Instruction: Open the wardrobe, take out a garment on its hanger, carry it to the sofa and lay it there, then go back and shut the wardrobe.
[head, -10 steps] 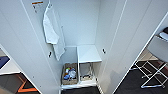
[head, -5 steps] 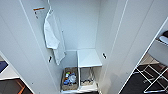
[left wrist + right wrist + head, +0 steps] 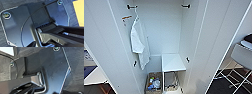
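Wardrobe: stands open, both full-height doors swung outward, white interior facing the head camera.
Left door: its inner face runs down the left of the head view; its long edge slants toward the wardrobe floor.
Right door: opened out to the right, its edge a pale vertical line from top to bottom.
Rail brackets: black, one high on each side wall, near the upper corners of the interior.
White garment: hangs against the left inner wall below the left bracket, on a white hanger whose hook is hard to make out.
Black garment and its hanger: I cannot find them among the things inside the wardrobe.
White shelf box: sits in the right rear corner of the wardrobe floor, touching the right wall.
Basket: on the wardrobe floor just beside the box, at the front edge, holding small mixed items.
Open room: the middle and upper right of the interior are bare wall.
White chair: well right of the right door, on dark floor.
Grippers: wrist views show dark plate and carpet; whether either gripper's fingers are apart or together, I cannot tell.
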Robot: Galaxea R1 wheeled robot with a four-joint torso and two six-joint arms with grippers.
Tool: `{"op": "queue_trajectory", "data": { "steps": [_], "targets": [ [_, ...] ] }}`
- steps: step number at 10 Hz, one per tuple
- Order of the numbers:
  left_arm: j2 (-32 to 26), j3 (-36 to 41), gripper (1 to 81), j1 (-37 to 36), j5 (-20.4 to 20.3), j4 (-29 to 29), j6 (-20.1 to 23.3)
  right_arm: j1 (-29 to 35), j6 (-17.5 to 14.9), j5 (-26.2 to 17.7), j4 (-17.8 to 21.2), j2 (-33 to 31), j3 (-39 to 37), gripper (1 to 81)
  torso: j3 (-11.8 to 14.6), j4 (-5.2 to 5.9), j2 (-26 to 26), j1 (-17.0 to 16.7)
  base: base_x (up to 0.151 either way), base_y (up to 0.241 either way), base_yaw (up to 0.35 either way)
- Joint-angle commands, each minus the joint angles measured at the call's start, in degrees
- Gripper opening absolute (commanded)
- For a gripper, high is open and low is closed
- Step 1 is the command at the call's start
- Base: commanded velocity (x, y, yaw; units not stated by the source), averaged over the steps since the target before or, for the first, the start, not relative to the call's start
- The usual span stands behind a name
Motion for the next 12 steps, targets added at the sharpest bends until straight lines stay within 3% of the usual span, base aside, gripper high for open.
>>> {"op": "queue_trajectory", "data": {
  "steps": [1,3,5,7,8,10,12],
  "targets": [
    [-1.4,0.7,81.1,-2.0,2.0,-0.3,-0.2,2.4,-0.2,-3.4,-0.4,-0.1,-0.3,81.1,0.0,0.00,0.0,0.1,0.000,0.000,0.000],
    [-3.3,0.8,81.1,-2.0,1.6,-2.9,-0.5,2.7,-0.2,-3.4,-0.3,-0.1,-0.5,81.1,0.0,0.00,0.0,0.1,0.000,0.000,0.000],
    [-5.0,1.0,81.1,-0.9,1.7,-11.6,-0.4,3.0,-0.1,-3.3,-0.2,-0.2,-0.5,81.1,0.0,0.00,0.0,0.1,0.000,0.000,0.000],
    [-5.5,0.5,81.1,-0.8,2.6,-13.6,2.5,3.7,-0.1,-3.4,-0.3,-0.3,-0.5,81.1,0.0,0.00,0.0,0.1,0.000,0.000,0.000],
    [-5.7,-0.3,81.1,-0.8,2.8,-19.1,10.2,4.0,0.1,-3.4,-0.1,-0.3,-0.5,81.1,0.0,0.00,0.0,0.1,0.000,0.000,0.000],
    [-6.9,-1.4,81.1,-1.4,-0.3,-40.7,33.9,4.5,0.4,-3.4,0.3,-0.5,-0.8,81.1,0.0,0.00,0.0,0.1,0.000,0.000,0.000],
    [-9.1,-0.5,81.1,-3.2,-0.6,-65.4,57.4,5.5,0.2,-5.9,-0.4,-1.4,-0.1,81.1,0.0,0.00,0.0,0.1,0.000,0.000,0.000]
  ]
}}
